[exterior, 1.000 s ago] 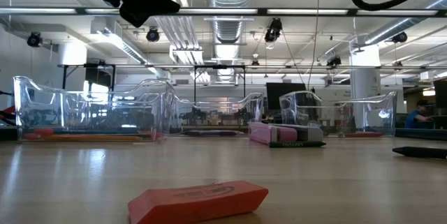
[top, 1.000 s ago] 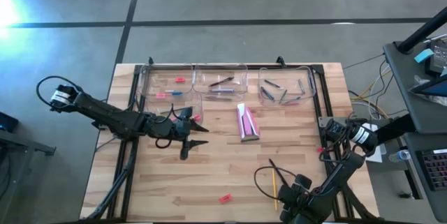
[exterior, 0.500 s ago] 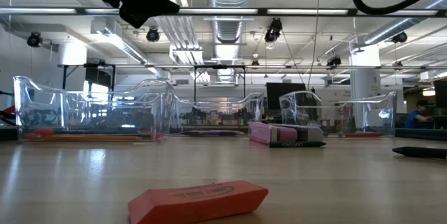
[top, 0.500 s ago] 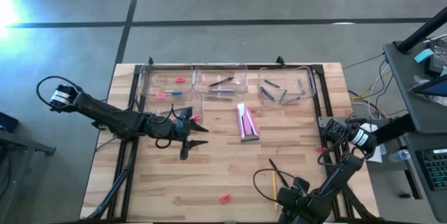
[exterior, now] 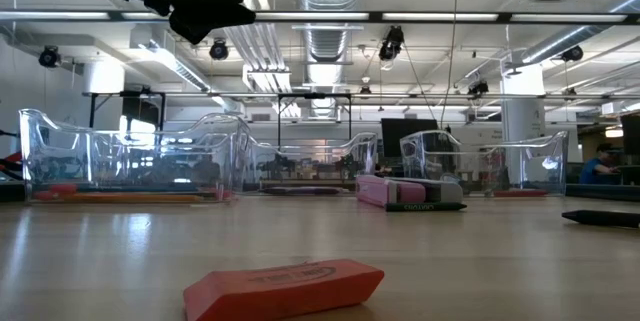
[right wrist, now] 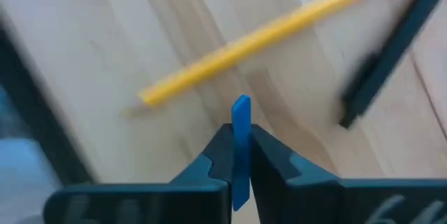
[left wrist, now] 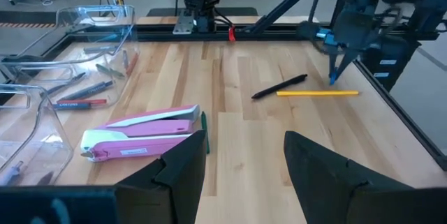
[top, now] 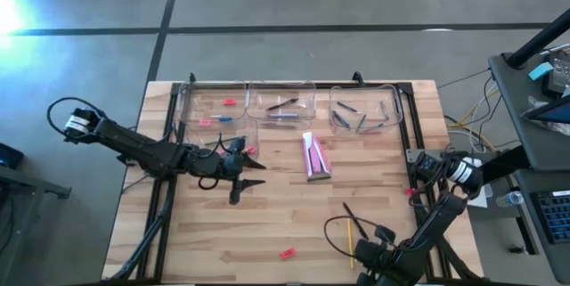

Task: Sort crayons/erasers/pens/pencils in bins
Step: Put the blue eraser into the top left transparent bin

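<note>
Near the table's front right, my right gripper [right wrist: 241,130] points down, shut, just above the wood beside a yellow pencil [right wrist: 265,35] and a black pen [right wrist: 391,49]. A thin blue strip shows between its fingertips, which look bare of any task thing. My left gripper [left wrist: 244,175] hovers open over the table's left middle [top: 240,175], holding nothing. One eraser [exterior: 285,288] lies flat near the front edge. Another eraser [top: 252,151] lies by my left gripper. Clear bins [top: 280,108] line the far edge with pens, crayons and an eraser [top: 228,102] inside.
A pink-and-white stapler [top: 314,155] lies flat mid-table in front of the bins. The pen [top: 350,212] and pencil [top: 351,237] lie side by side at the front right. Black rails [top: 411,134] run along the table's left and right sides. Bare wood spans the front middle.
</note>
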